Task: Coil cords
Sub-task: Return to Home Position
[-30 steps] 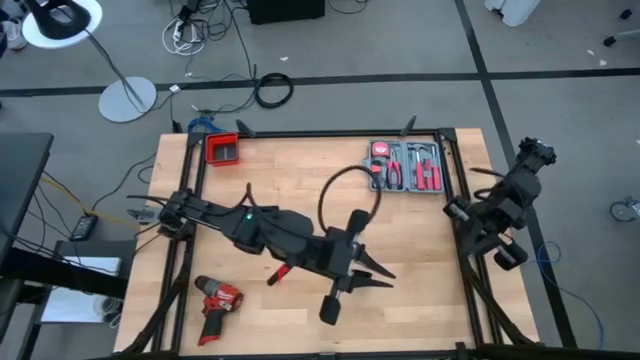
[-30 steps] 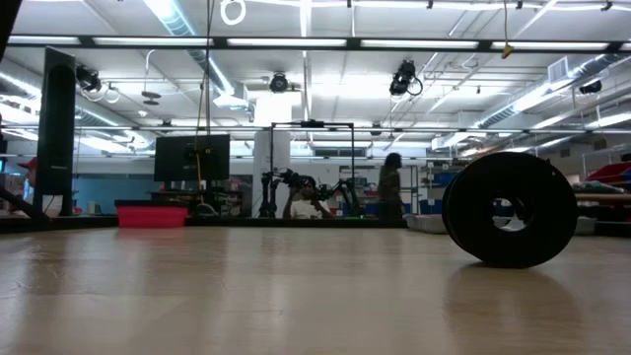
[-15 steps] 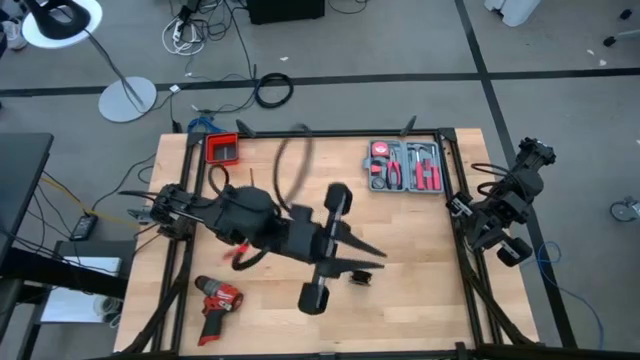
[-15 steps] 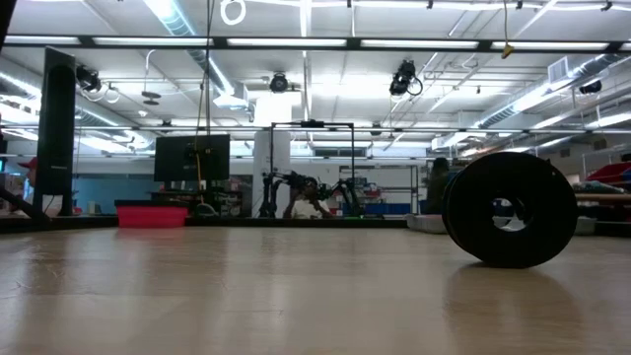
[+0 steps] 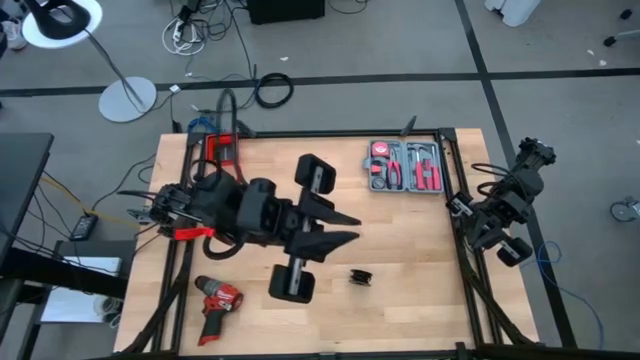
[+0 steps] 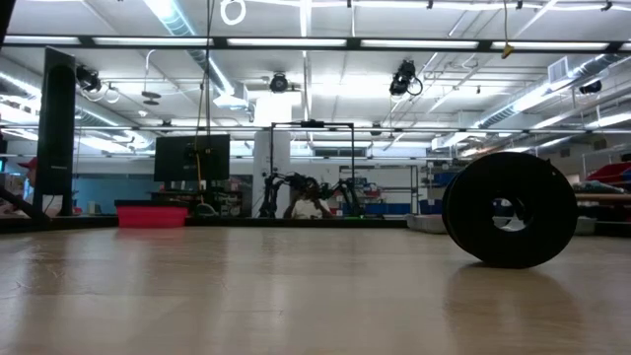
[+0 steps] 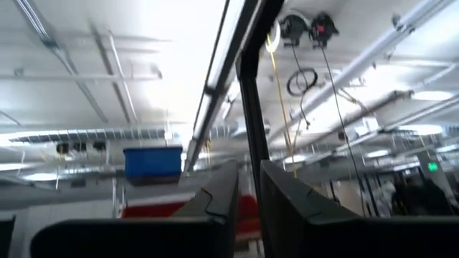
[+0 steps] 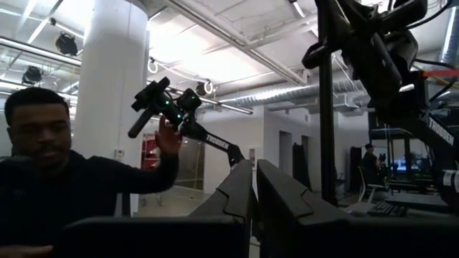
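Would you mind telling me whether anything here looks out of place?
Yes: the left gripper points up at the ceiling rather than at the work, while the spool lies alone on the table. The right gripper waits beside the table's right edge.

Overhead camera straight down on table (image 5: 420, 250), low camera level across it, wrist cameras tilted ceilingward.

The drill (image 5: 217, 303) lies at the tabletop's (image 5: 420, 250) near left corner. The tool case (image 5: 407, 168) sits far right, the small spool (image 5: 361, 277) between them.
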Motion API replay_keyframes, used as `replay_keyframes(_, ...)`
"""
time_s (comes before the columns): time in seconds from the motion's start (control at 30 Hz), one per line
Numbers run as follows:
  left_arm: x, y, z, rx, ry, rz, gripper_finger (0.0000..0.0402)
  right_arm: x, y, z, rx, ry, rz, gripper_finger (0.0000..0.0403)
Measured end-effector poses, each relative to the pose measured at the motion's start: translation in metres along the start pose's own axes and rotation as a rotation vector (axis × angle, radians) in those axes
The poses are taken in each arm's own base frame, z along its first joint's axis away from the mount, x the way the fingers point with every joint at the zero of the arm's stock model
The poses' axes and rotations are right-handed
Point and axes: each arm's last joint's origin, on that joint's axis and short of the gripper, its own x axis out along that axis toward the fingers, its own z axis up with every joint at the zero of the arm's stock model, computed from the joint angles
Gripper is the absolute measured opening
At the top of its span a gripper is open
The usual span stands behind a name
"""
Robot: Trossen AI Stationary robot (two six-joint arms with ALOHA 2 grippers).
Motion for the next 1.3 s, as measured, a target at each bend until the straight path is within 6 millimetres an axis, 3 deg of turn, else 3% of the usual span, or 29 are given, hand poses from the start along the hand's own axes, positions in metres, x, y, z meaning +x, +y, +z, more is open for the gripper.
replay_keyframes(0.67,-0.001,0.002,0.008,-0.007,-0.066,0.015,0.0063,0.0,0.0,0.0,0.0,-0.001,0.0,0.0025)
replay_keyframes(1.03,-0.008,0.021,0.044,0.006,-0.121,0.056,0.0063,0.0,0.0,0.0,0.0,-0.001,0.0,0.0025)
replay_keyframes(1.17,-0.009,0.023,0.05,0.001,-0.172,0.069,0.0063,0.0,0.0,0.0,0.0,-0.001,0.001,0.0025)
replay_keyframes(1.3,-0.008,0.021,0.044,0.003,-0.148,0.064,0.0063,0.0,0.0,0.0,0.0,0.0,0.001,0.0025)
